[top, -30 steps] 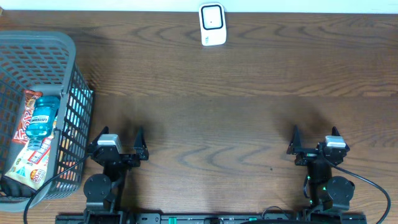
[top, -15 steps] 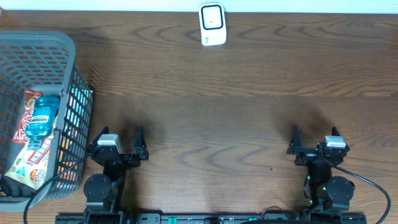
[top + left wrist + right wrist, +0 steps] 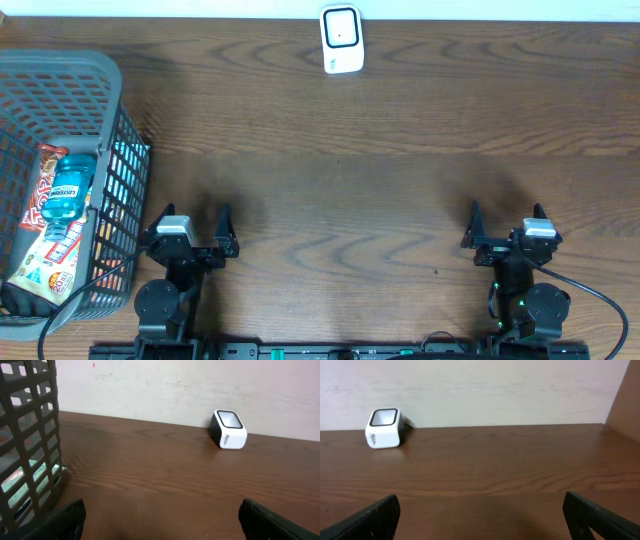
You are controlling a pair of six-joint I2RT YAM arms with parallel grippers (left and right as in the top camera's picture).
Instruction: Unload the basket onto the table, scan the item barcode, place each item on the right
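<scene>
Two arms sat folded at the near edge of the dark brown wood-grain bench (image 3: 350, 170), one at each side. The left gripper (image 3: 188, 224) was held with its fingers spread wide apart and nothing between them; its wrist view confirmed this, with only bare bench showing across the gap of the left gripper (image 3: 160, 520). The right gripper (image 3: 506, 218) was likewise spread to a wide gap and held nothing, and its own view showed the same bare wood between the fingers of the right gripper (image 3: 480, 517).

The small white boxy barcode scanner with a dark window (image 3: 341, 40) stood at the far edge of the bench, about midway across, close to the pale wall. It stood well apart from both arms. From the left wrist the scanner (image 3: 228, 429) appeared right of centre; from the right wrist the scanner (image 3: 383, 427) appeared to the left.

The items to be scanned lay inside the grey plastic lattice basket (image 3: 125, 190) at the left end of the bench, just beside the left arm. A translucent blue bottle with a white label (image 3: 68, 188) lay on its side there, on top of several red-and-white snack packets (image 3: 48, 255). Basket wall (image 3: 30, 435) filled the left margin of the left wrist view. No barcode could be made out on any item.
</scene>
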